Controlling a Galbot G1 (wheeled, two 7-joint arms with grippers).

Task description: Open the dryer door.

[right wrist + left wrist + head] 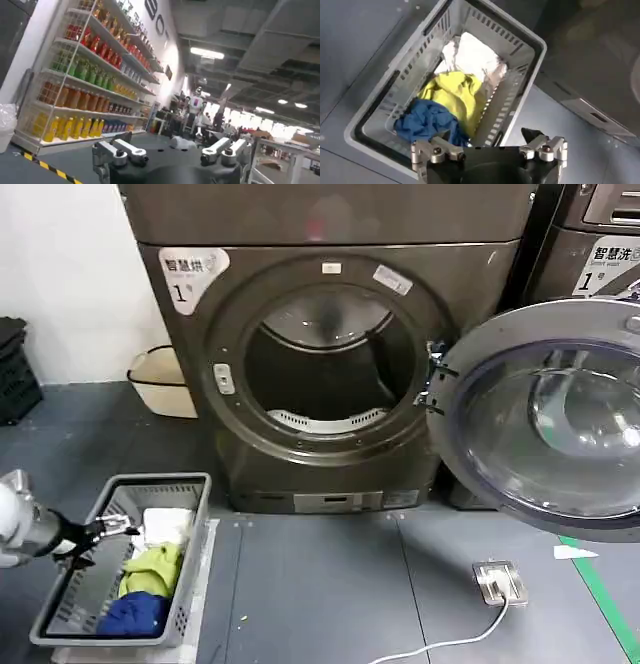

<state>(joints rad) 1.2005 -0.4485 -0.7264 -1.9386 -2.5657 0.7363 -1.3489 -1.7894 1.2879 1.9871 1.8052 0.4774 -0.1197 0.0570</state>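
Already the dryer [330,354], a big grey-brown front-loader with a white "1" label at its corner, stands with its drum mouth exposed. The dryer door [550,414] hangs swung wide off the hinge at the mouth's side, chrome rim and tinted glass facing out across the front of the neighbouring machine [600,244], so the task appears essentially complete. Held that far round, the door leaves the opening clear for loading, which would explain its position.

On the floor before the dryer's base, off toward the side away from the hinge, sits a grey slatted laundry basket [190,484]. Inside it lie a white cloth [475,57] at the end nearest the machine, a yellow-green garment [457,95] in the middle and a blue garment [430,122] at the far end, the three overlapping. A pale tub [160,379] rests on the floor against the dryer's side, beyond the basket, its contents not visible.

The left claw [112,529] hovers at the basket's outer rim, its fingers spread and gripping nothing; it seems poised over the laundry rather than tending the door. The right claw [172,152], seen from its own wrist camera, points away from the dryer toward store shelves [85,80], fingers likewise spread and empty. A small metal floor socket [498,582] with a white cable lies on the floor below the open door.
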